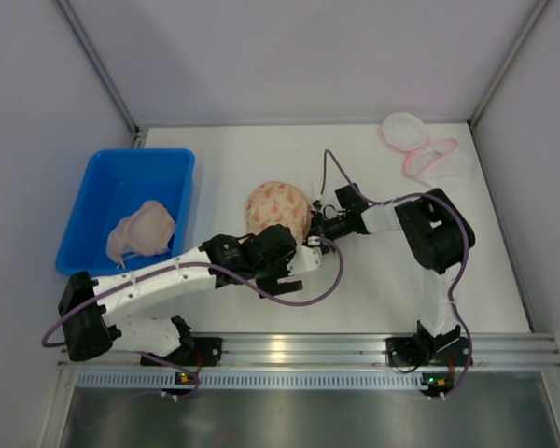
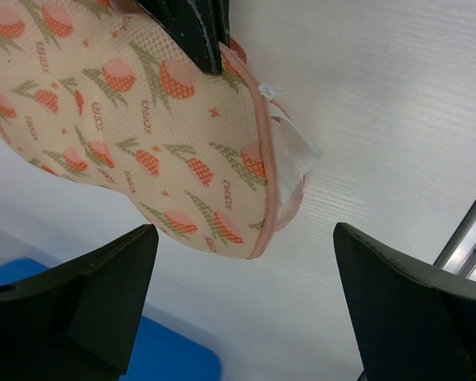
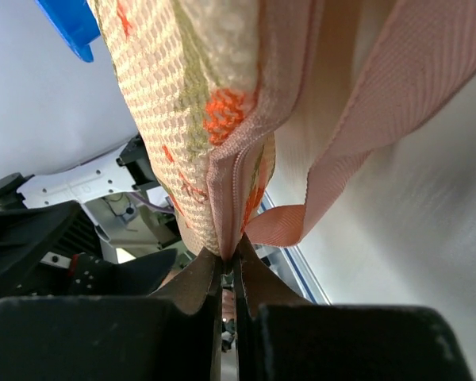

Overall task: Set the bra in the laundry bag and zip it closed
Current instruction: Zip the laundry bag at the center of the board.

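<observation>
The laundry bag [image 1: 277, 206] is a rounded mesh pouch printed with peaches and trimmed in pink, resting mid-table. Its bulging side [image 2: 143, 135] fills the upper left of the left wrist view. The bra is hidden. My right gripper [image 3: 230, 258] is shut on the bag's pink zipper seam [image 3: 226, 190], beside a loose pink ribbon loop [image 3: 333, 159]; in the top view this gripper [image 1: 318, 227] is at the bag's right edge. My left gripper [image 2: 244, 238] stands wide open just short of the bag's near edge, nothing between its fingers; from above it [image 1: 278, 245] lies directly in front of the bag.
A blue bin [image 1: 101, 187] at the left holds a crumpled beige garment [image 1: 142, 231]. Pink-rimmed white mesh bags [image 1: 420, 149] lie at the far right corner. Grey walls close in the table, and a metal rail [image 1: 299, 350] runs along the near edge.
</observation>
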Available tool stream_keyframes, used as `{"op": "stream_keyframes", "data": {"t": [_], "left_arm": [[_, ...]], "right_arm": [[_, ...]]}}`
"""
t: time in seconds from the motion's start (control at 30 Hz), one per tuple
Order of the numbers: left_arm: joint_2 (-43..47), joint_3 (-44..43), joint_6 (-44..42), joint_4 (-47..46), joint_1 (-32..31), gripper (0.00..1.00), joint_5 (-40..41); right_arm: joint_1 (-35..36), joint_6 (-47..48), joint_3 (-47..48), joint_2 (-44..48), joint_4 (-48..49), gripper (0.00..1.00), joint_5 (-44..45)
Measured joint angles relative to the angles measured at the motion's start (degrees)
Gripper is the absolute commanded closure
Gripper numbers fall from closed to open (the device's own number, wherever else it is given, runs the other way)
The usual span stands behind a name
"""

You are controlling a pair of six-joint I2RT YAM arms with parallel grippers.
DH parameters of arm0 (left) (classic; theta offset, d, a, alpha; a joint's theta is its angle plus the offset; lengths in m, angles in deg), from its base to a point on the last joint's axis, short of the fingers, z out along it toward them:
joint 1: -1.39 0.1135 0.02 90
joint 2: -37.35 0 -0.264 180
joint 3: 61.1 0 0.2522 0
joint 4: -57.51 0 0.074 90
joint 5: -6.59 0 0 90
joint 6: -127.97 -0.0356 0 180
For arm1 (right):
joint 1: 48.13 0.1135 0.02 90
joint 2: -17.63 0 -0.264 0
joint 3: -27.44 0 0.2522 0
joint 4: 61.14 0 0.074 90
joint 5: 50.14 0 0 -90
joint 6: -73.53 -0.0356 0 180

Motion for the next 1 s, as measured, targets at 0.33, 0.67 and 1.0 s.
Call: {"op": "stream_keyframes", "data": {"t": [0.33,0.67,1.0], "left_arm": [[-5.0,1.9,3.6,-7.8,0.0,0.02,1.9],[-9.3,4.0,3.1,-14.8,0.2,0.02,7.4],[-8.8,10.2,-2.8,-21.4,0.8,0.02,14.1]], "right_arm": [[0.0,-2.8,-0.8,0.6,1.8,1.00,0.1],[0.0,-4.1,-1.9,1.0,3.7,1.00,-0.2],[0.0,-1.3,-1.9,1.0,1.8,1.00,-0.8]]}}
